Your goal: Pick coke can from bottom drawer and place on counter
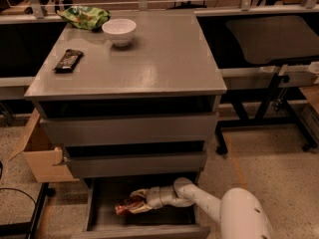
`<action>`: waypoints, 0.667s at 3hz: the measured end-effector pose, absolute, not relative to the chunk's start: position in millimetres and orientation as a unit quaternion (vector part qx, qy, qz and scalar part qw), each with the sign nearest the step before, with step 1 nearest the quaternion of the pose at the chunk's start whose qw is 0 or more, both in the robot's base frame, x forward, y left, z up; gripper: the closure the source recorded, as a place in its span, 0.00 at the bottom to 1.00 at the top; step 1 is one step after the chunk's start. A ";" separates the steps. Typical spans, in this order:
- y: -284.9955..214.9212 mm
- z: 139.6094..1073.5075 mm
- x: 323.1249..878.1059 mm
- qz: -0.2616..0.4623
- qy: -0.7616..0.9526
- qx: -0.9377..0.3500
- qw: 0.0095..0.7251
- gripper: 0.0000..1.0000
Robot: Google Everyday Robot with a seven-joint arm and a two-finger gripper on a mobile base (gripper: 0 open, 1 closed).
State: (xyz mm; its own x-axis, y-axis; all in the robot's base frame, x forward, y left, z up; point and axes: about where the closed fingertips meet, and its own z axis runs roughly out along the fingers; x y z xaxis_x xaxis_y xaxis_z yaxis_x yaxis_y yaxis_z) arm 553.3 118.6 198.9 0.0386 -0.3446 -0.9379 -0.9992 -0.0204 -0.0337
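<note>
The bottom drawer [144, 229] stands pulled open at the foot of the grey cabinet. The coke can [125, 206], red with pale lettering, is held on its side inside the drawer, left of centre. My gripper [135, 203] reaches into the drawer from the right on a white arm, and its fingers sit around the can's right end. The counter [164, 63] is the broad grey cabinet top above.
On the counter are a white bowl [119, 31], a dark candy bar wrapper [68, 59] and a green chip bag [85, 17] at the back left. The two upper drawers [129, 129] are shut. A cardboard box [37, 151] stands left of the cabinet. A desk frame [269, 93] stands to the right.
</note>
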 end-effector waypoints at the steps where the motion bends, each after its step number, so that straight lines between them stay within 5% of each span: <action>1: 84.5 226.5 554.6 0.394 0.558 -0.588 0.434 1.00; 2: 51.2 256.2 545.8 0.375 0.560 -0.586 0.450 1.00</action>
State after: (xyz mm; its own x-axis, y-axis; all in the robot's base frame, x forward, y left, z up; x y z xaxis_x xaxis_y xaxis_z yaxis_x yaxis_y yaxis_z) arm 545.8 51.2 256.2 0.0923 -0.3178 -0.9436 -0.9936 0.0322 -0.1081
